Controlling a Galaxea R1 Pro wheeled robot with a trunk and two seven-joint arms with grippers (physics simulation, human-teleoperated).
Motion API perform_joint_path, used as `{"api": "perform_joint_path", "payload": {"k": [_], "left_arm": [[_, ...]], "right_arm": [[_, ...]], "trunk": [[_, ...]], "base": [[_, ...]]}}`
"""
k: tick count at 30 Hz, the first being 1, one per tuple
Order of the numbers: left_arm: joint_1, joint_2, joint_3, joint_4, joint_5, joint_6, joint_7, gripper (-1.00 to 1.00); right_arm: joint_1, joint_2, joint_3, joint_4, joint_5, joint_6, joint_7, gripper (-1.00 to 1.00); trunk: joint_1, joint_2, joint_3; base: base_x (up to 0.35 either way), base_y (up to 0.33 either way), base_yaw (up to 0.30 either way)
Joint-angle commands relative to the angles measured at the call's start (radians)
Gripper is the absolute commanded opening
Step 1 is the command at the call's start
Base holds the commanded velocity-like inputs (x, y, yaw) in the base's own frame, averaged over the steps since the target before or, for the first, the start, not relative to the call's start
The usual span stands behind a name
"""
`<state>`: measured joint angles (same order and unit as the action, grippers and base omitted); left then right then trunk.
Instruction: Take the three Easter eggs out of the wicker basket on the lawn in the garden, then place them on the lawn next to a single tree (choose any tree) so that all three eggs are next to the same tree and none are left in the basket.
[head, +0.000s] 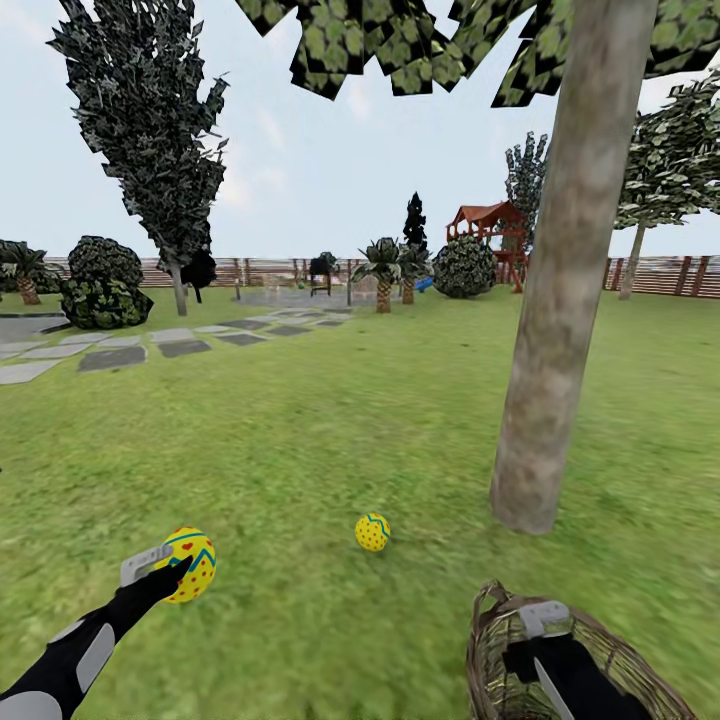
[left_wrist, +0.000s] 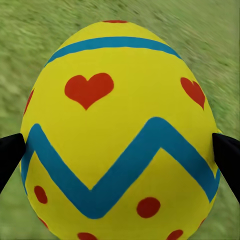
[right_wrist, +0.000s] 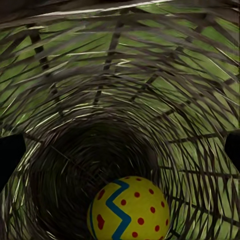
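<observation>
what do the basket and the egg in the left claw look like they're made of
Wicker basket: woven brown wicker, matte; grass shows through gaps between its strands. Held egg: smooth, hard-looking yellow shell with flat painted hearts, dots and blue zigzag; actual material unclear in this render.

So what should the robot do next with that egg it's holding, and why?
Probably lower the left gripper toward the lawn near the tree and let go. Its jaws are shut on an egg, one egg already lies on the grass by the trunk, and the last egg is down in the wicker basket.
</observation>
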<state>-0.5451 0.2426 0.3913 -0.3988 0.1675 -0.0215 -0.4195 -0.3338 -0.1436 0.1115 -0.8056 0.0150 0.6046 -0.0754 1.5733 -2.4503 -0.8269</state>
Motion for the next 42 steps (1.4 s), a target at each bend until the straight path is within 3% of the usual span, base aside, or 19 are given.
{"api": "perform_joint_path", "payload": {"k": [1, 7, 19, 28, 42], "left_arm": [[-0.001, 0.0, 0.004, 0.001, 0.004, 0.0, -0.008, -1.0], [-0.001, 0.0, 0.004, 0.001, 0.004, 0.0, -0.008, -1.0], [-0.001, 0.0, 0.004, 0.001, 0.003, -0.001, -0.008, -1.0], [-0.001, -0.001, 0.005, 0.001, -0.004, -0.002, -0.008, -1.0], [-0.001, -0.002, 0.006, 0.001, -0.003, -0.002, -0.008, -1.0]], "right_arm": [[-0.001, -0.001, 0.005, -0.001, 0.001, 0.006, -0.004, 1.0], [-0.001, -0.001, 0.005, -0.001, 0.001, 0.006, -0.004, 1.0], [-0.001, -0.002, 0.004, -0.002, 0.002, 0.006, -0.004, 1.0], [-0.001, -0.003, 0.004, -0.003, 0.002, 0.006, -0.004, 1.0], [-0.001, -0.001, 0.005, -0.002, 0.002, 0.007, -0.004, 1.0]], "trunk": [[0.004, -0.008, -0.004], [0.027, -0.05, -0.023], [0.032, -0.053, -0.07], [0.036, -0.055, -0.104], [0.042, -0.058, -0.158]], "base": [[0.0, 0.0, 0.0], [0.0, 0.0, 0.0], [0.008, 0.0, 0.0], [0.247, 0.0, 0.0], [0.006, 0.0, 0.0]]}}
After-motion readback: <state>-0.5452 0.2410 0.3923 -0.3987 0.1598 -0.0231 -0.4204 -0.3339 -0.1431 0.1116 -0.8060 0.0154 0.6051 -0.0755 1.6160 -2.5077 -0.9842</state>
